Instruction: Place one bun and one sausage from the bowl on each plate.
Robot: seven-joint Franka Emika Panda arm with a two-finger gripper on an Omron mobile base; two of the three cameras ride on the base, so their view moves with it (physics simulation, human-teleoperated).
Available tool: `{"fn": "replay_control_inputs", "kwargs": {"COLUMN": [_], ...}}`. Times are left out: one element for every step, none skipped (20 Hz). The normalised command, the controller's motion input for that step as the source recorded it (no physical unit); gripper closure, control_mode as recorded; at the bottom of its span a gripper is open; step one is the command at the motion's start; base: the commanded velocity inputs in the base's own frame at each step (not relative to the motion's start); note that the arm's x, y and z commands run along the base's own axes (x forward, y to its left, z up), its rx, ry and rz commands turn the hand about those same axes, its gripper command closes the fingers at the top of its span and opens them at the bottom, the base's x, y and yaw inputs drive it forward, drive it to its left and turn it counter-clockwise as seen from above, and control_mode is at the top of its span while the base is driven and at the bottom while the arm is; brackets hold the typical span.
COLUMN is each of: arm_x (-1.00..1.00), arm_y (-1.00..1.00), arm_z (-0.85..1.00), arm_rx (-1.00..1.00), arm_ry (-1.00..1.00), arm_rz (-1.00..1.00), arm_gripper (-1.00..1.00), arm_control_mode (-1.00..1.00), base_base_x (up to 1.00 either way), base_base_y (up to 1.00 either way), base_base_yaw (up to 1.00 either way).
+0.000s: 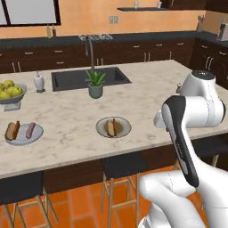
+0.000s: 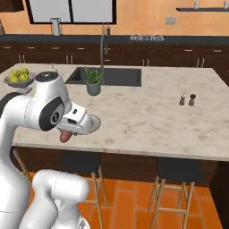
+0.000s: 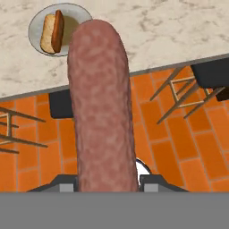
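Note:
My gripper point(image 3: 107, 181) is shut on a pinkish-red sausage point(image 3: 103, 107) that stands up between the fingers. In the right base view the sausage point(image 2: 65, 136) hangs below the hand, at the counter's front edge. Past its tip lies a pale grey plate point(image 3: 76, 13) with one orange-brown bun point(image 3: 50, 32) on it; this plate point(image 1: 124, 129) lies near the counter's front edge. A second plate point(image 1: 39, 133) at the left holds a bun point(image 1: 12, 130) and a sausage point(image 1: 30, 129) side by side. The bowl is in view at the left.
A pedestal bowl of apples point(image 1: 11, 91), a soap dispenser point(image 1: 39, 82), a potted plant point(image 1: 95, 84) and a sink point(image 1: 71, 79) lie further back. Two shakers point(image 2: 187, 99) stand at the right. Stools point(image 1: 122, 167) line the counter front over an orange tiled floor.

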Motion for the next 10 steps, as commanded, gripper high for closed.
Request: {"fn": "replay_control_inputs", "kwargs": {"arm_x": [0.00, 0.00, 0.00, 0.00, 0.00, 0.00, 0.00, 0.00, 0.00, 0.00], "arm_y": [0.00, 0.00, 0.00, 0.00, 0.00, 0.00, 0.00, 0.00, 0.00, 0.00], "arm_z": [0.00, 0.00, 0.00, 0.00, 0.00, 0.00, 0.00, 0.00, 0.00, 0.00], "arm_rx": [0.00, 0.00, 0.00, 0.00, 0.00, 0.00, 0.00, 0.00, 0.00, 0.00], "arm_ry": [0.00, 0.00, 0.00, 0.00, 0.00, 0.00, 0.00, 0.00, 0.00, 0.00], "arm_rz": [0.00, 0.00, 0.00, 0.00, 0.00, 0.00, 0.00, 0.00, 0.00, 0.00], "arm_gripper": [1.00, 1.00, 1.00, 1.00, 1.00, 1.00, 1.00, 1.00, 1.00, 1.00], "arm_control_mode": [1.00, 1.00, 1.00, 1.00, 1.00, 1.00, 1.00, 1.00, 1.00, 1.00], "base_base_x": [0.21, 0.27, 0.32, 0.31, 0.37, 0.36, 0.46, 0.46, 0.51, 0.56], "base_base_y": [-0.86, -0.61, -0.27, 0.24, 0.64, 0.73, 0.82, 0.74, 0.69, 0.76], "base_base_yaw": [0.04, 0.03, 0.04, 0.00, 0.00, 0.00, 0.00, 0.00, 0.00, 0.01]}}
